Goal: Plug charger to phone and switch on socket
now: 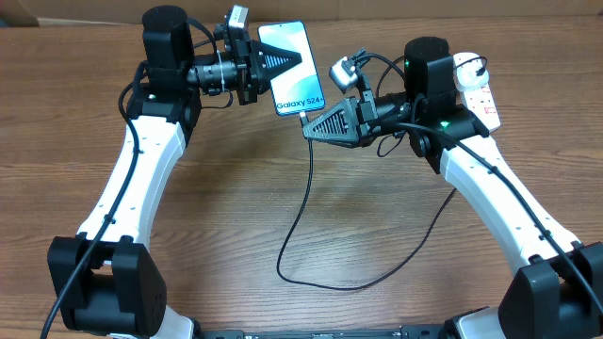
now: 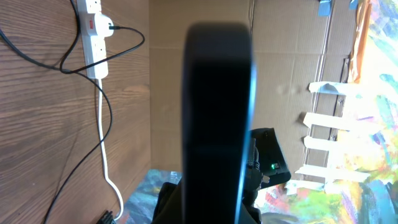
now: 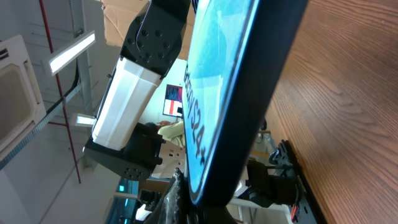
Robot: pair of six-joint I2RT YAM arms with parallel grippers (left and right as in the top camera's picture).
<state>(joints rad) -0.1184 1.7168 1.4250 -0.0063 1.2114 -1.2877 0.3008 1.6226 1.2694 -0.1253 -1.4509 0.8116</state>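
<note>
Left gripper (image 1: 294,60) clenched on phone (image 1: 303,87) — right gripper (image 1: 309,126) pinches charger (image 1: 311,174) tip at phone's lower edge; socket (image 1: 479,89) beyond.

The brown wood-grain desk (image 1: 236,188) lies bare between the two arms and out to the far left. A thin black charger cable (image 1: 307,188) runs down the middle, loops near the front edge and climbs to the right, crossing that open stretch. At the far centre the left tool (image 1: 294,60) and right tool (image 1: 309,126) crowd a slim blue-screened phone (image 1: 292,75), with no passage between them. The narrow white power strip with red switches (image 1: 479,94) sits far right, partly hidden by the white right arm (image 1: 490,188). Bare desk lies to its right.
</note>
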